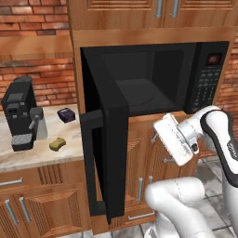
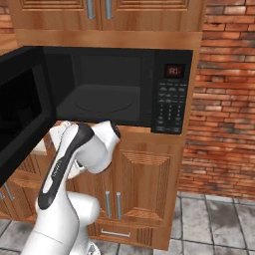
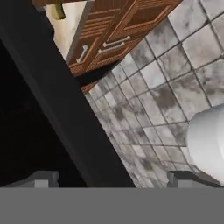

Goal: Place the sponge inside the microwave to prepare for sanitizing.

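Observation:
The microwave (image 1: 153, 79) is built in under the upper cabinets, with its cavity (image 2: 99, 94) bare inside. Its black door (image 1: 108, 139) stands swung out to the left. The mustard-yellow sponge (image 1: 57, 144) lies on the pale counter left of the door, and it also peeks in at the top left of the hand view as the sponge (image 3: 57, 11). My white hand (image 1: 173, 138) hangs below the cavity, right of the door. The gripper (image 3: 113, 179) is open, its tips wide apart with nothing between them, and it looks along the door's edge (image 3: 65, 113) at the floor.
A black coffee machine (image 1: 21, 114) and a small dark purple box (image 1: 66, 115) stand on the counter (image 1: 28, 155) behind the sponge. The open door separates my hand from the counter. Wooden drawers (image 3: 109, 41) sit below, over a grey tiled floor (image 3: 157, 96). The keypad (image 2: 172, 99) is on the microwave's right.

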Available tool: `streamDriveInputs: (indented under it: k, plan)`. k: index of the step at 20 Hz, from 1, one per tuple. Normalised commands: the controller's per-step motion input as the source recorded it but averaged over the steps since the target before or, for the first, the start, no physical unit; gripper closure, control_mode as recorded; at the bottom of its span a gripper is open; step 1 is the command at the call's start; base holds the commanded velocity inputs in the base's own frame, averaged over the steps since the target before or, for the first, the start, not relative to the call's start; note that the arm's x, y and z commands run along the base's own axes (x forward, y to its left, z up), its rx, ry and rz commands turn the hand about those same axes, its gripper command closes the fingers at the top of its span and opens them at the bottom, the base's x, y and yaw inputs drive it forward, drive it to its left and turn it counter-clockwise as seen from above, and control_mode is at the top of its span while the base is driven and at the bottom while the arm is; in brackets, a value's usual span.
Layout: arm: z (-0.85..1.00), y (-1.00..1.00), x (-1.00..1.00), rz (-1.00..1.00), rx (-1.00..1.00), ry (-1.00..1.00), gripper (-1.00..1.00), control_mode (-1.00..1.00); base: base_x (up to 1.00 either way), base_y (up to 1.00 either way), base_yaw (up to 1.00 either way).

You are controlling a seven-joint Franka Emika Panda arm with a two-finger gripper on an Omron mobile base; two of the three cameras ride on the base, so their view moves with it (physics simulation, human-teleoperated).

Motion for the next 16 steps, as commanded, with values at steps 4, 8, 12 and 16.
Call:
streamDriveInputs:
  k: [4,8,12,16]
  plan:
    - [-0.11,-0.8,-0.04,0.32,-0.38,-0.58,-1.0,-1.0,0.0,0.0,0.0]
    - [0.0,-0.01,-0.59,0.34,-0.62,-0.53,-1.0,-1.0,0.0,0.0,0.0]
    - [0.26,0.04,-0.61,0.31,-0.54,-0.49,-1.0,-1.0,0.0,0.0,0.0]
    - [0.25,0.06,0.0,0.05,-0.19,-0.02,-1.0,-1.0,0.0,0.0,0.0]
